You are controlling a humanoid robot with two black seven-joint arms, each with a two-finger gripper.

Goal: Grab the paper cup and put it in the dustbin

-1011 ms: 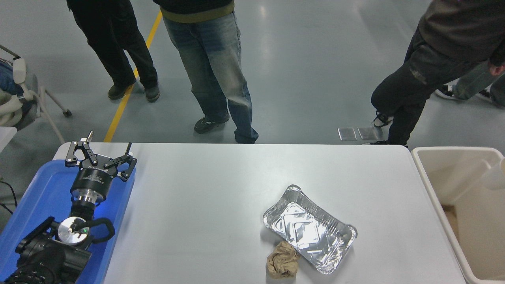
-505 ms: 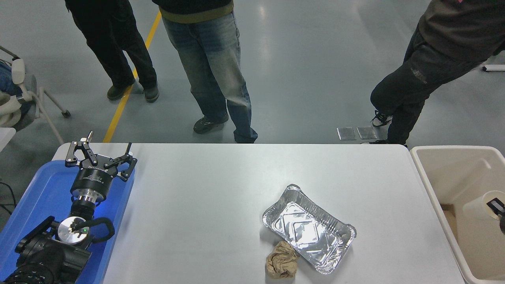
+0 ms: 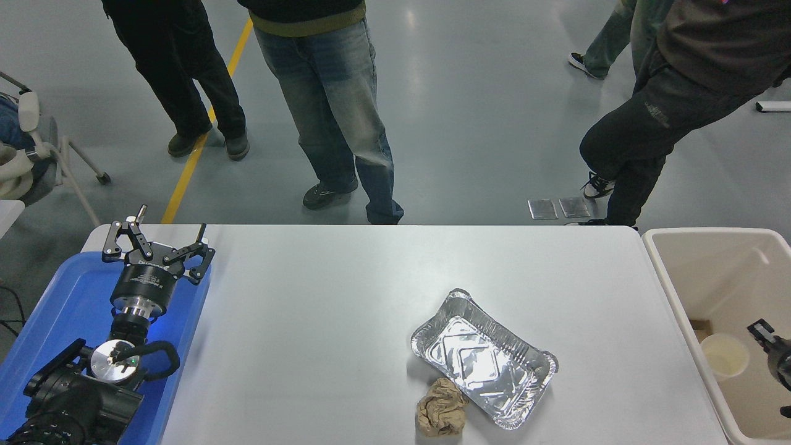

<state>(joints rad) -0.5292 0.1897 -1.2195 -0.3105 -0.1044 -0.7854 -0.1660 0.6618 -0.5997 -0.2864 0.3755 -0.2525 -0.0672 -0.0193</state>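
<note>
One tapered paper cup (image 3: pixel 724 356) sits upright inside the smooth beige dustbin (image 3: pixel 680 295); right gripper (image 3: pixel 772 346) state unclear.

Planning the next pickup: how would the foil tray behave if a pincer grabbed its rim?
The foil tray looks thin and crinkled, so it would probably bend or dent rather than stay stiff. It appears empty, so likely very light, and may slide on the smooth white table.

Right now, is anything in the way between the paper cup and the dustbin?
No. The paper cup is already down inside the dustbin, mouth up, with the right gripper beside it. Nothing visible blocks it.
</note>
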